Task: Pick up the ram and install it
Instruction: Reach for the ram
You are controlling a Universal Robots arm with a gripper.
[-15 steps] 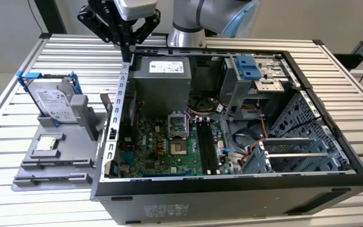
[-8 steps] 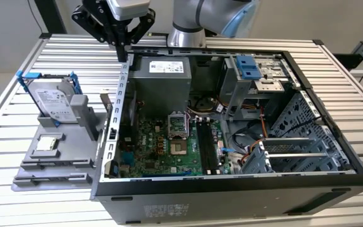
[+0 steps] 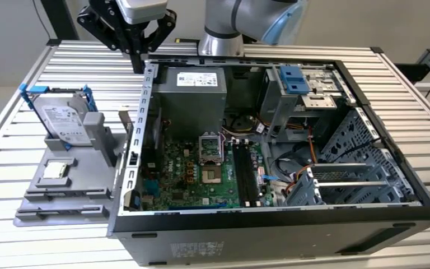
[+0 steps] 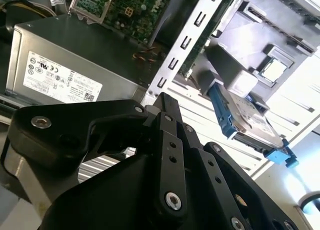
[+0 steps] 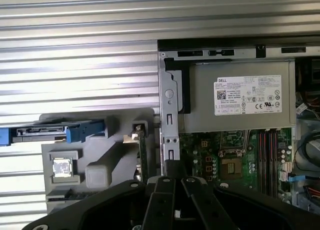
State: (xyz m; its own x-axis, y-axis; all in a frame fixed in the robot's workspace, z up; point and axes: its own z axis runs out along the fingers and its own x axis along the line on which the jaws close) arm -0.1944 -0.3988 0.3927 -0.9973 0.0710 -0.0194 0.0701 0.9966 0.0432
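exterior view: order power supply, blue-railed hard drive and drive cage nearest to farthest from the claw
1. power supply, in the case corner beside the claw
2. hard drive, upright on the grey stand outside the case
3. drive cage, at the case's opposite end, exterior view's right

1. Power supply (image 5: pixel 235 115): white label (image 5: pixel 247 95) on its grey face. It carries a bold dark heading, a small square code, lines of fine print and a row of round approval marks.
2. Hard drive (image 3: pixel 69 134): pale sticker (image 3: pixel 56 115) on its flat side, print too small to read.
3. Computer case (image 3: pixel 275 216): pale printed patch (image 3: pixel 197 248) on the dark outer wall, also illegible.
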